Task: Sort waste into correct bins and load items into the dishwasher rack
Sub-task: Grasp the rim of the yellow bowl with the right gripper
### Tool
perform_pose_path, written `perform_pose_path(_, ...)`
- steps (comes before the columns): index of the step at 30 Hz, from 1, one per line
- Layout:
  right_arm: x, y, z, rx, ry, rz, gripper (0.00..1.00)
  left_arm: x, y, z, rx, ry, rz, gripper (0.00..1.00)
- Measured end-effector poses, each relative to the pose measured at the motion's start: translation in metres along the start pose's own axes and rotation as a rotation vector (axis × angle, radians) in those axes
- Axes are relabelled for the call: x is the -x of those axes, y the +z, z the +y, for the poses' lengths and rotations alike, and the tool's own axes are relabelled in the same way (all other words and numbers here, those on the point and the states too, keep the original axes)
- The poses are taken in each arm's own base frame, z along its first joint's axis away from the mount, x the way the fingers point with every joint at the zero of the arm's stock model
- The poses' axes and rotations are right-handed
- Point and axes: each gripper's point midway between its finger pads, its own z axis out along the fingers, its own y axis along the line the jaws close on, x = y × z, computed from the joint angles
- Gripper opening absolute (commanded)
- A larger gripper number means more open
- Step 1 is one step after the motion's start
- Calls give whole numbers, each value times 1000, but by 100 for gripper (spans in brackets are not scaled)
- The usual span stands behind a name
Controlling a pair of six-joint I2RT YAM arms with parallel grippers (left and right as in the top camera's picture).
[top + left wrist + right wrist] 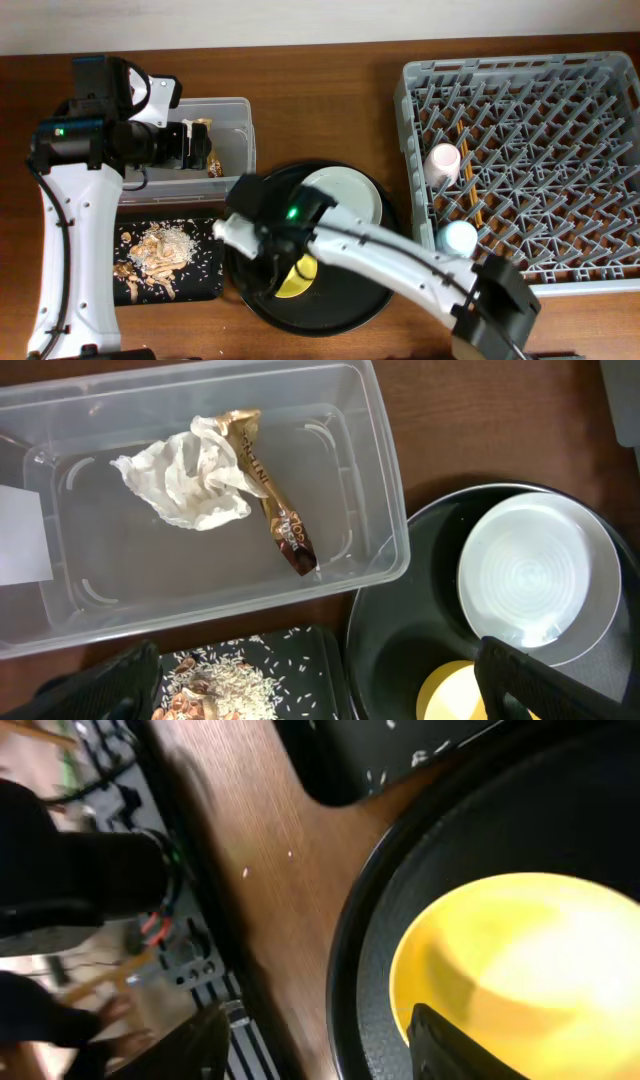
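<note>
The clear tub (385, 510) holds the white paper wad (185, 480) and the gold-brown wrapper (278, 515). My left gripper (320, 700) is open and empty above the tub's near edge; it also shows in the overhead view (198, 146). The shallow black tray (205, 285) holds food scraps (160, 250). The yellow bowl (520, 960) and the grey-green plate (345, 190) sit in the round black tray (330, 300). My right gripper (325, 1050) is open, with one finger over the bowl's rim. The pink cup (442, 160) and the blue cup (458, 237) stand in the grey rack (520, 70).
The rack fills the right side of the table. My right arm (400, 255) stretches from the front right across the round tray. The black tray's corner shows in the right wrist view (380, 760). Bare wood lies between the tub and the rack.
</note>
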Motion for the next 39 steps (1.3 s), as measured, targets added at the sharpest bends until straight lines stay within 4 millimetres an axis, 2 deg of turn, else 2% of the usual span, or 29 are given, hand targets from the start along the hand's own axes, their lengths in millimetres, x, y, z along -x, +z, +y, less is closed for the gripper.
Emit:
perform_pose_path(3,2,12,-4,-228,-16,-9,46,0,0,0,-1,0,1,99)
perform_pose_path(5,3,20,-19,-320,27,-5,46,0,0,0,0,0,1,99)
perform_pose_path(9,-6,45,-37,-368,78,53,45,0,0,0,0,0,1,99)
perform_pose_path(13,-13,57,-43,-372,92,67,30,0,0,0,0,0,1,99)
perform_pose_path(18,-30,75,-52,-371,103,95,28,0,0,0,0,0,1,99)
perform_pose_path(25,-31,73,-53,-360,116,103,27,0,0,0,0,0,1,99)
perform_pose_path(28,-4,54,-44,-332,116,42,26,0,0,0,-1,0,1,99)
perform_pose_path(29,-3,54,-39,-303,117,42,27,0,0,0,0,0,1,99)
perform_pose_path(33,-9,58,-29,-242,125,68,27,0,0,0,0,0,1,99)
perform_pose_path(35,-20,65,-32,-241,134,99,27,0,0,0,-1,0,1,99)
perform_pose_path(39,-30,78,-38,-238,136,103,27,0,0,0,-1,0,1,99)
